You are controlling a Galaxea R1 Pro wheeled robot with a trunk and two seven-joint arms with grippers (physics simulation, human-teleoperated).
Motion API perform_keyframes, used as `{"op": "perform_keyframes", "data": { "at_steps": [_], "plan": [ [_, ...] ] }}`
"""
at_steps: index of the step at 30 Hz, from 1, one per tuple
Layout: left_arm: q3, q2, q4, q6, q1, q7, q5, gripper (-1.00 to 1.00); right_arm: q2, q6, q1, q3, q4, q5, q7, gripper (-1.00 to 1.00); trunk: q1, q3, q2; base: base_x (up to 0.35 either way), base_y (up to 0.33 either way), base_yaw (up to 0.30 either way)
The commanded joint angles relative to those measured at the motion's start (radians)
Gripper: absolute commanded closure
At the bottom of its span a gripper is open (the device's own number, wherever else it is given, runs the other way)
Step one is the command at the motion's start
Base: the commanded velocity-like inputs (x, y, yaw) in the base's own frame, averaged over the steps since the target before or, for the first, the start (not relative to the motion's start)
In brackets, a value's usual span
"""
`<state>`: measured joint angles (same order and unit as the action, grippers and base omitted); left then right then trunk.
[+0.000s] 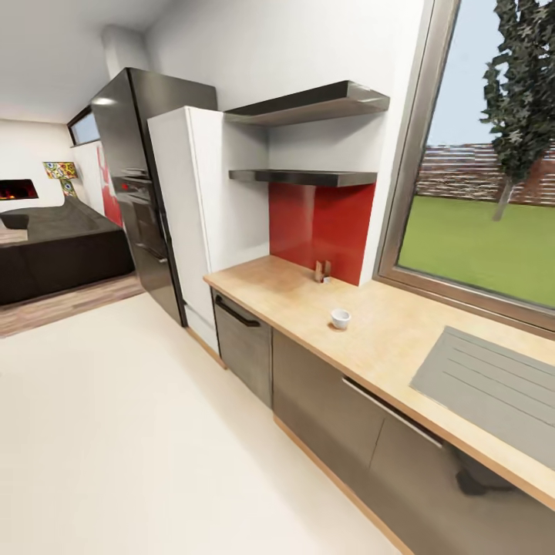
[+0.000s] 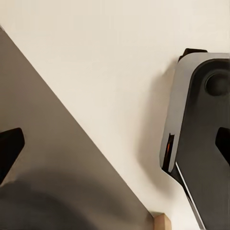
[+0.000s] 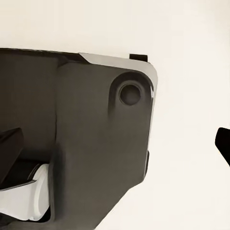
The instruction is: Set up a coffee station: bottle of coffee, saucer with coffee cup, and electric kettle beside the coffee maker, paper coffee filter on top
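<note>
- Head view: the kitchen countertop (image 1: 293, 297) carries the coffee cup (image 1: 340, 317), standing alone and upright between the red splashback (image 1: 320, 223) and the sink (image 1: 493, 385); a small brown item near the splashback is too small to identify.
- Left wrist view: the left gripper (image 2: 115, 146) hangs over the pale floor (image 2: 96, 62) beside the robot's base (image 2: 199, 139), fingertips well apart, holding nothing, seemingly a stowed travelling pose.
- Right wrist view: the right gripper (image 3: 117, 143), above the base, likewise spread and empty.

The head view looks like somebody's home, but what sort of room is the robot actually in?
A home kitchen, open to a living area. A long wood-look countertop on grey cabinets holds a small white cup and an inset grey sink, with a tall dark oven unit at its far end and a sofa beyond.
</note>
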<state>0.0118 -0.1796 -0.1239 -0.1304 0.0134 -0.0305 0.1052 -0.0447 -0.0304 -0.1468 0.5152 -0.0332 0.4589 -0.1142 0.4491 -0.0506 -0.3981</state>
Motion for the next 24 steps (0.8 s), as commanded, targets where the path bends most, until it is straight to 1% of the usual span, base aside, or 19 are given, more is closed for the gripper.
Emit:
{"op": "perform_keyframes", "data": {
  "at_steps": [1, 12, 16, 24],
  "plan": [
    [0.0, 0.0, -0.002, -0.001, 0.0, 0.001, 0.01, -1.0, 0.0, -0.003, -0.001, 0.008, 0.001, 0.011, -0.004, -1.0, 0.001, -0.002, -0.002, 0.183, 0.292, 0.0],
    [0.0, 0.0, -0.002, -0.001, 0.0, 0.001, 0.011, -1.0, -0.001, -0.003, -0.002, 0.008, 0.001, 0.011, -0.004, -1.0, 0.001, -0.002, -0.002, 0.183, 0.293, -0.002],
    [0.0, 0.0, -0.002, -0.001, 0.001, 0.001, 0.011, -1.0, -0.001, -0.003, -0.001, 0.008, 0.001, 0.011, -0.004, -1.0, 0.001, -0.001, -0.002, 0.183, 0.293, -0.189],
    [0.002, 0.0, -0.002, -0.001, 0.001, 0.001, 0.01, -1.0, -0.001, -0.002, -0.001, 0.007, 0.001, 0.012, -0.004, -1.0, 0.001, 0.0, -0.002, 0.192, 0.291, -0.263]
  ]
}}
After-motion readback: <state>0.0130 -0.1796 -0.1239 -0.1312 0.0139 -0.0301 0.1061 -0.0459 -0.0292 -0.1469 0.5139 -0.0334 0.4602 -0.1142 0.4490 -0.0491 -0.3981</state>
